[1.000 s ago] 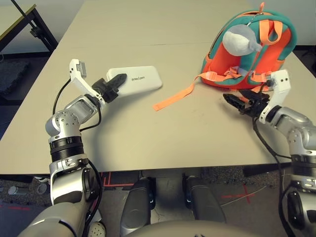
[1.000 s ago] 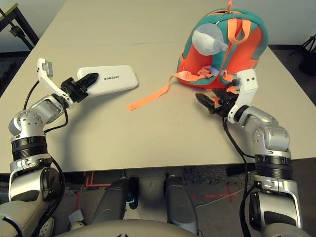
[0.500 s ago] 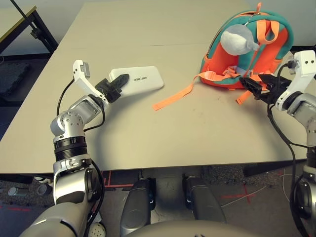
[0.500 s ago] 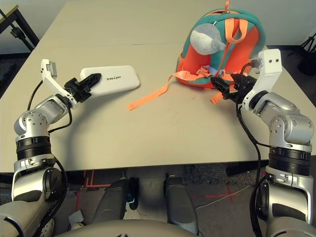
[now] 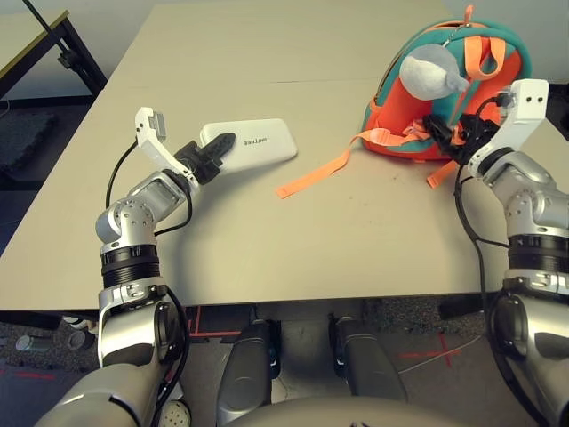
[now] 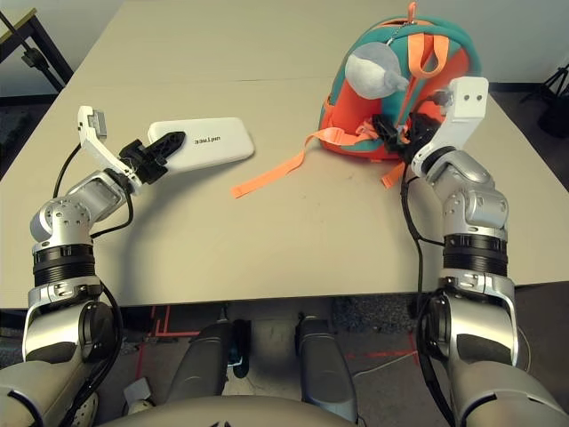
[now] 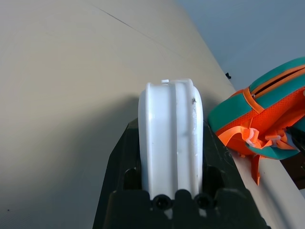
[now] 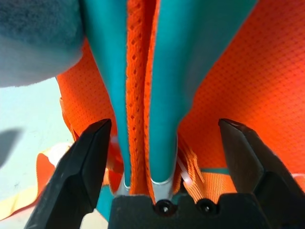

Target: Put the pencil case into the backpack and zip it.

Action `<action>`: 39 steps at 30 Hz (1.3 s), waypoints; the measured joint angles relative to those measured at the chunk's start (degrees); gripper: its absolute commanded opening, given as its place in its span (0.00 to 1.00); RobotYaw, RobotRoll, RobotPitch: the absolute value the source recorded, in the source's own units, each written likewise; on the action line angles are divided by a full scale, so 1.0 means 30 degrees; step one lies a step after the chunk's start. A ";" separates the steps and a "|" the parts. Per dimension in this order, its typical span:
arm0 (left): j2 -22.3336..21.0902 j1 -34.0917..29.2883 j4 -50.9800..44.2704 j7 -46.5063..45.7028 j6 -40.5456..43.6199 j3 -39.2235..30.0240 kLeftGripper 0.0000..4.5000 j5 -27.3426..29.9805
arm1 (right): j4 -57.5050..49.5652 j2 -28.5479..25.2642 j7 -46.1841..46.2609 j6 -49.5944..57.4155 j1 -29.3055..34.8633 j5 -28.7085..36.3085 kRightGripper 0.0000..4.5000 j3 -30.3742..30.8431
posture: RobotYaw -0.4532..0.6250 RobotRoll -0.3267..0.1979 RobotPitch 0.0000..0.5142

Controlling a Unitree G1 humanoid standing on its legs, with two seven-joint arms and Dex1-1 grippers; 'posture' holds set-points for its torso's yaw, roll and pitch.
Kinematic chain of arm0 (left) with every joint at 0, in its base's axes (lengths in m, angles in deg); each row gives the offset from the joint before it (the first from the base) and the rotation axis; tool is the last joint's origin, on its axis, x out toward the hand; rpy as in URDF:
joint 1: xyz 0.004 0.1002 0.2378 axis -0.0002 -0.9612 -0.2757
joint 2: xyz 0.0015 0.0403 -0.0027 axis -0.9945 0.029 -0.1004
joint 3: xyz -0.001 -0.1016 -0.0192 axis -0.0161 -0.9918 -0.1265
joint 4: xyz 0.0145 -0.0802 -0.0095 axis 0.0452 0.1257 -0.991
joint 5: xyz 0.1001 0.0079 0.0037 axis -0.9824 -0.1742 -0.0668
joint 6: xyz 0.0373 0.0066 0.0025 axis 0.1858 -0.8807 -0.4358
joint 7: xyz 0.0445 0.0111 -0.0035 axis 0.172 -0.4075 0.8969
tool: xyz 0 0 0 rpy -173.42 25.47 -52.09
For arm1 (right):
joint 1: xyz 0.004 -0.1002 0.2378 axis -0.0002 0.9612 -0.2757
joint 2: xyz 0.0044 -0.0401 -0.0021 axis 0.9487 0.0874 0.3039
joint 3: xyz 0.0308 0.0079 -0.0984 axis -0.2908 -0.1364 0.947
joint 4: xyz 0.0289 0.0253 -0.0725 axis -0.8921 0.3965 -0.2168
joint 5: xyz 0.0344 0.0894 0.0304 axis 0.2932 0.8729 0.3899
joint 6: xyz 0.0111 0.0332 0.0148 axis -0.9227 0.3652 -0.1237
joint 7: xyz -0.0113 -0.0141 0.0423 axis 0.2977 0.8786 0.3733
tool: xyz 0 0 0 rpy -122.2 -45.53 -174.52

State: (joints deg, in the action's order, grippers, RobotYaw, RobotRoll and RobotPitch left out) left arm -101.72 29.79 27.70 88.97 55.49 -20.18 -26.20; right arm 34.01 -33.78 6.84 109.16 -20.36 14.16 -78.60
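The white pencil case (image 5: 256, 142) is at the table's left, and my left gripper (image 5: 213, 148) is shut on its near end. In the left wrist view the pencil case (image 7: 169, 133) is pinched edge-on between both fingers. The orange and teal backpack (image 5: 391, 114) stands at the far right, a grey plush toy (image 5: 428, 73) hanging on its front. My right gripper (image 5: 444, 133) is pushed against the backpack's lower front. In the right wrist view it (image 8: 164, 125) stands open, its fingers (image 8: 81, 167) on either side of a teal-edged orange strap (image 8: 143, 71) without closing on it.
A loose light-orange strap (image 5: 311, 174) trails from the backpack across the table's middle toward the pencil case. The table's seam (image 5: 267, 82) runs across behind both. A black table frame (image 5: 62, 49) stands at the far left, off the table.
My right arm has risen from the table in front of the backpack and moved in against its front, over a strap. The left gripper has shifted the pencil case slightly.
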 measured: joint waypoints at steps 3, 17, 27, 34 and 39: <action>0.0000 -0.0007 -0.0006 0.0000 -0.0005 -0.0002 0.28 -0.0001 | 0.0242 0.0000 -0.0142 -0.0286 -0.0042 -0.0002 0.53 0.0110 | 0.30 0.62 0.28; 0.0002 -0.0008 0.0031 0.0076 -0.0246 0.0168 0.28 -0.0101 | -0.0398 -0.0007 -0.1322 -0.0155 0.0121 0.0483 0.11 0.0167 | 0.28 0.62 0.28; 0.0043 0.0015 0.0185 0.0204 -0.0649 0.0265 0.28 -0.0328 | -0.7529 -0.0872 -0.5614 0.5720 0.3393 0.5237 0.11 0.0443 | 0.27 0.62 0.27; 0.0161 0.0072 0.0403 0.0371 -0.0924 0.0449 0.28 -0.0499 | -1.0713 -0.1531 -0.6980 0.9448 0.4615 0.8731 0.11 0.0589 | 0.27 0.62 0.26; 0.0219 0.0328 0.0843 0.0461 -0.1030 0.0552 0.28 -0.0573 | -1.2238 -0.2151 -0.7270 1.0979 0.5462 1.0596 0.11 0.0460 | 0.27 0.62 0.25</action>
State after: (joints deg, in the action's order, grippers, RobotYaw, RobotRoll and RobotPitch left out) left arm -101.07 30.78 30.23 90.35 52.40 -18.53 -27.92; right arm -2.71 -40.23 -14.97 142.10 -3.97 45.95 -77.22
